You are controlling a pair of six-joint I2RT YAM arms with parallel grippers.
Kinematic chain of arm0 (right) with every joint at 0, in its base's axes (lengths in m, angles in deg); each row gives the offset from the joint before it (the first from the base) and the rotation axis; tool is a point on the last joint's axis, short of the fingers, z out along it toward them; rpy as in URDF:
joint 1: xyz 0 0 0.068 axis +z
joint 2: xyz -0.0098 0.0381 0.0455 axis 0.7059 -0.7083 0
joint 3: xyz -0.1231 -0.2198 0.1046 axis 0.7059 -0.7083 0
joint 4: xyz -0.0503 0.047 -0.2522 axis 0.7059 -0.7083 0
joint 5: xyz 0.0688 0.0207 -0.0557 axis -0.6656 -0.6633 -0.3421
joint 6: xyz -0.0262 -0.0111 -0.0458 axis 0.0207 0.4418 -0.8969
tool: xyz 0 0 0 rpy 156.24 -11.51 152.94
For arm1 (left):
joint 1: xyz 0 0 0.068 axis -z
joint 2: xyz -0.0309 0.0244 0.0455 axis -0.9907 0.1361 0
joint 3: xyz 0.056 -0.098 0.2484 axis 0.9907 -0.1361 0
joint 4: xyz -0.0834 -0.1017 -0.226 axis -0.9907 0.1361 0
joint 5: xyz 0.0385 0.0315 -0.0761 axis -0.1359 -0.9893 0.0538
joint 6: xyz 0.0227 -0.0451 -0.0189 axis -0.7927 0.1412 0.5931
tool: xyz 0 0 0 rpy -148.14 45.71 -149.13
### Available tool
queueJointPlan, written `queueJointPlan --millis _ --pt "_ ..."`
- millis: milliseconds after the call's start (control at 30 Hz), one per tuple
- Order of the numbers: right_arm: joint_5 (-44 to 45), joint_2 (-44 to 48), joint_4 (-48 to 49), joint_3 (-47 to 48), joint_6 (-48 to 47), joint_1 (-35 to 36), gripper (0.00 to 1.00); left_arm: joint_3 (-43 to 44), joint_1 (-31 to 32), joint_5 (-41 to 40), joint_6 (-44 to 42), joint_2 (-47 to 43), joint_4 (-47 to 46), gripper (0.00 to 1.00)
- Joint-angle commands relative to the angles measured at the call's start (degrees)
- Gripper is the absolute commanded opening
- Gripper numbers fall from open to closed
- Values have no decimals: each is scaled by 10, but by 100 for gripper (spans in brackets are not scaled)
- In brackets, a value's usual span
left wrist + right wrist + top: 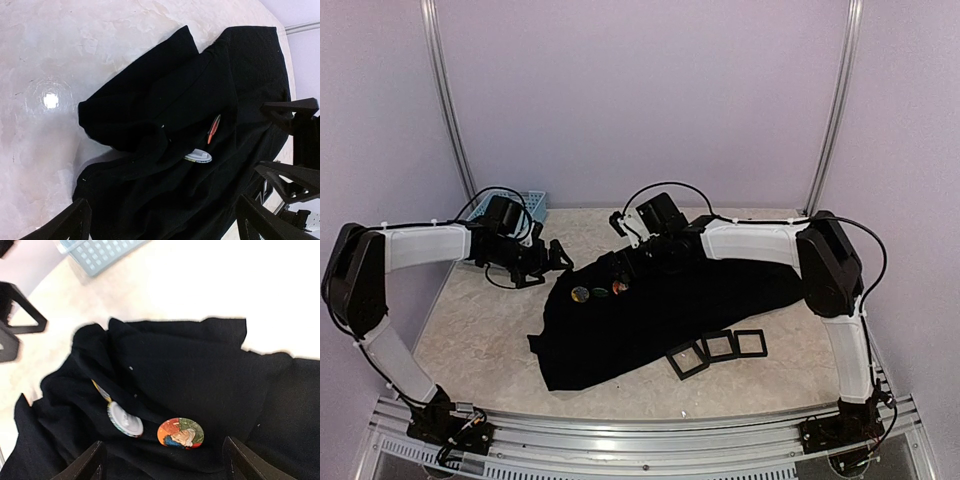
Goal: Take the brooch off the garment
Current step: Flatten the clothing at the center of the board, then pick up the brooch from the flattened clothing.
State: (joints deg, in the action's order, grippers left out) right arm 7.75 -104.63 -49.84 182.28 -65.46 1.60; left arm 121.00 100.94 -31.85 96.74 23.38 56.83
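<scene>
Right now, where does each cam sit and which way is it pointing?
Top external: above, behind the robot, looking down; shows left pincer and right pincer near the garment.
Left wrist: on the left arm, looking down at garment folds; own fingers at bottom corners.
Right wrist: on the right arm, looking down at brooches, basket beyond; own fingers at bottom.
Shared: both wrist views catch the white brooch.

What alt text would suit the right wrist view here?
Three round brooches lie on a crumpled black garment: one orange-and-green face up, one white back up, one edge-on. The open right gripper hangs above them; a light-blue basket sits beyond.
</scene>
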Motion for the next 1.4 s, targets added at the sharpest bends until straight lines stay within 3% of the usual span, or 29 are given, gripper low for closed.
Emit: queueJointPlan --millis 0,300,933,1167,1367 --pt "-13 17 -6 0 -45 8 81 13 -7 21 -17 33 -10 99" --pt "-31 -57 -68 90 -104 32 70 48 -17 29 -26 75 1 99" --pt "-51 -164 -116 209 -142 33 48 54 -18 8 -18 54 27 99" --pt "-60 -180 -120 227 -147 33 23 53 -18 0 -14 47 36 99" --pt "-75 -187 -115 231 -136 26 9 52 -20 -3 -17 38 45 99"
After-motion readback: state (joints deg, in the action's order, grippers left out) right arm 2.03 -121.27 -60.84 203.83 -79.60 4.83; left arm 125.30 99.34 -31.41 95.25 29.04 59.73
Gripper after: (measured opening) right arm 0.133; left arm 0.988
